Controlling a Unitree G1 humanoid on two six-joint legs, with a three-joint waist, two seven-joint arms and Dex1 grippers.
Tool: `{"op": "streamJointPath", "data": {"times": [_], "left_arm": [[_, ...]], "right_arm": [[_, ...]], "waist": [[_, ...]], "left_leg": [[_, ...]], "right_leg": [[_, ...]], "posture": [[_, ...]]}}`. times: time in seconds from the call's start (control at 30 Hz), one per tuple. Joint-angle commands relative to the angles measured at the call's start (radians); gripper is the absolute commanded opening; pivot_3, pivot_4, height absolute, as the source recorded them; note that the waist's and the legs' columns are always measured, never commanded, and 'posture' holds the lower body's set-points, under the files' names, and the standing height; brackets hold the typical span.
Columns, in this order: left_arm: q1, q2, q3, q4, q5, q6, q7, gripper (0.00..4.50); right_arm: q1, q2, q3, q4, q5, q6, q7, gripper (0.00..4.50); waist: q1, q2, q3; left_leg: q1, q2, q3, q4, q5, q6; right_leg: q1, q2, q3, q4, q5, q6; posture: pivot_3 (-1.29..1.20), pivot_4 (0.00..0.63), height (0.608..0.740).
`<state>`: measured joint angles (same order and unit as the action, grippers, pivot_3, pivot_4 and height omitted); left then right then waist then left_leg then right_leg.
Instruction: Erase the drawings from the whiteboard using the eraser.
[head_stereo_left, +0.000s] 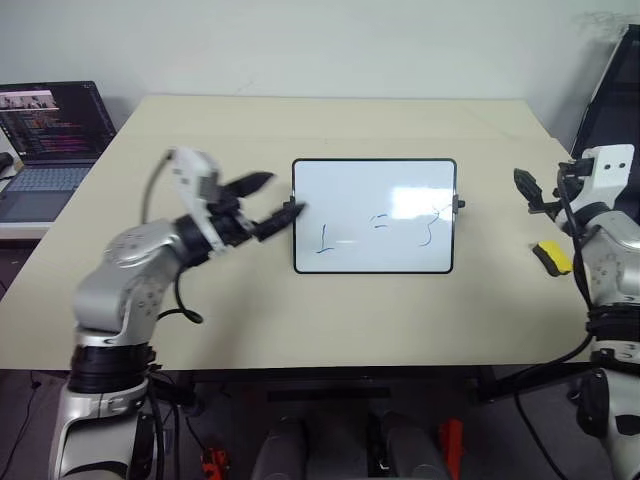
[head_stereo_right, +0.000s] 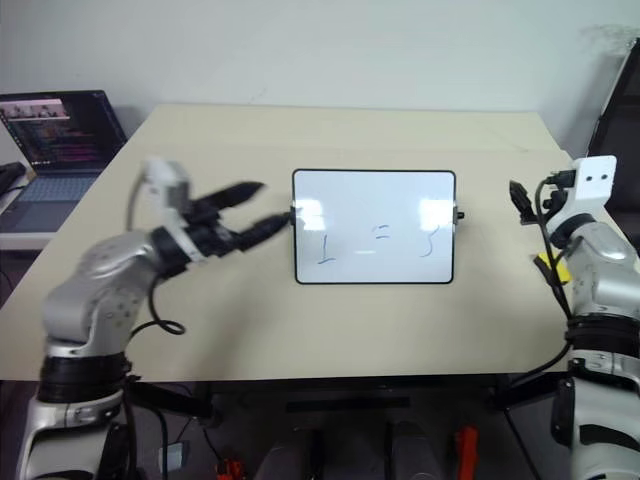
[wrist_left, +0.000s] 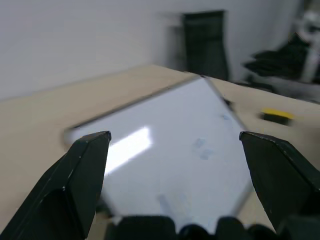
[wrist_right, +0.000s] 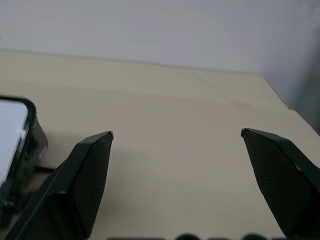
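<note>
Left eye view: the whiteboard (head_stereo_left: 374, 215) stands upright in the middle of the bench (head_stereo_left: 330, 320), marker strokes reading roughly "1 = 3" unwiped on its lower half. The left claw (head_stereo_left: 270, 202) hangs level at the board's left short edge, fingers spread and empty, one tip just at the frame. The eraser (head_stereo_left: 552, 257) lies on the bench off the board's right side, close beside the right arm. The right claw (head_stereo_left: 535, 195) is released, holding nothing, above and behind the eraser. A laptop (head_stereo_left: 50, 140) sits on a side table at far left.

Right eye view: the same layout; the eraser (head_stereo_right: 546, 265) is mostly hidden behind the right arm. The risk here is that the right claw, pointing past the eraser, would have to come back and down to reach it, and a blind descent could knock the block off the near edge.

Left wrist view: the board fills the gap between the spread fingers (wrist_left: 75, 180). If this claw pushes in instead of steadying, the glossy board could skid toward the eraser.

Right wrist view: open fingers (wrist_right: 80, 185) frame bare bench, with the board's corner and knob (wrist_right: 30, 140) to one side. The eraser is outside this aim, so a closure now would catch nothing.
</note>
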<state>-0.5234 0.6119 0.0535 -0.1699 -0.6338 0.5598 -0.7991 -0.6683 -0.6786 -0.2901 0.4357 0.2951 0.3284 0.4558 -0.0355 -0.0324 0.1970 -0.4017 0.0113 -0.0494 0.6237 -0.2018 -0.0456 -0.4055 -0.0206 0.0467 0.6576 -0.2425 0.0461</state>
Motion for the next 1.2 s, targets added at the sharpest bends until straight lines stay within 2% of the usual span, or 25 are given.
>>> {"op": "streamJointPath", "data": {"times": [0.03, 0.27, 0.47, 0.87, 1.1, 1.2], "left_arm": [[-0.036, -0.056, -0.118, -0.021, 0.024, 0.013, -0.055, 4.5], [-0.08, -0.216, -0.301, 0.093, 0.164, -0.068, -0.082, 4.5], [-0.101, -0.313, -0.373, 0.166, 0.248, -0.112, -0.09, 4.5], [-0.076, -0.369, -0.396, 0.152, 0.288, -0.109, -0.103, 4.5], [-0.064, -0.37, -0.389, 0.142, 0.298, -0.104, -0.106, 4.5], [-0.061, -0.368, -0.386, 0.136, 0.3, -0.099, -0.106, 4.5]], "right_arm": [[0.029, -0.096, 0.005, -0.023, -0.02, 0.106, 0.047, 4.43], [0.028, -0.167, 0.054, 0.108, -0.049, 0.258, 0.124, 4.43], [0.005, -0.183, 0.099, 0.224, -0.075, 0.25, 0.2, 4.43], [-0.087, -0.182, 0.124, 0.467, -0.139, 0.132, 0.272, 4.43], [-0.141, -0.164, 0.13, 0.579, -0.168, 0.07, 0.273, 4.43], [-0.146, -0.155, 0.13, 0.604, -0.17, 0.058, 0.273, 3.86]], "waist": [[0.003, 0.0, 0.0], [-0.007, 0.0, 0.0], [-0.01, 0.0, 0.0], [-0.014, 0.0, 0.0], [-0.016, 0.0, 0.0], [-0.017, 0.0, 0.0]], "left_leg": [[0.0, 0.0, 0.0, 0.0, 0.0, 0.0], [0.001, 0.0, 0.001, 0.0, 0.0, 0.0], [0.0, 0.0, 0.001, 0.001, 0.0, 0.0], [0.0, 0.0, 0.001, 0.001, 0.0, 0.0], [0.0, 0.0, 0.001, 0.001, 0.0, 0.0], [0.0, 0.0, 0.001, 0.001, 0.0, 0.0]], "right_leg": [[0.0, 0.0, 0.0, 0.0, 0.0, 0.0], [0.0, 0.001, 0.001, 0.0, 0.0, 0.0], [0.0, 0.001, 0.001, 0.0, 0.0, 0.0], [0.0, 0.001, 0.001, 0.0, 0.0, 0.0], [0.0, 0.001, 0.001, 0.0, 0.0, 0.0], [0.0, 0.001, 0.001, 0.0, 0.0, 0.0]], "posture": [[0.0, 0.15, 0.74], [0.0, 0.15, 0.74], [0.0, 0.15, 0.74], [0.0, 0.15, 0.74], [0.0, 0.15, 0.74], [0.0, 0.15, 0.74]]}}
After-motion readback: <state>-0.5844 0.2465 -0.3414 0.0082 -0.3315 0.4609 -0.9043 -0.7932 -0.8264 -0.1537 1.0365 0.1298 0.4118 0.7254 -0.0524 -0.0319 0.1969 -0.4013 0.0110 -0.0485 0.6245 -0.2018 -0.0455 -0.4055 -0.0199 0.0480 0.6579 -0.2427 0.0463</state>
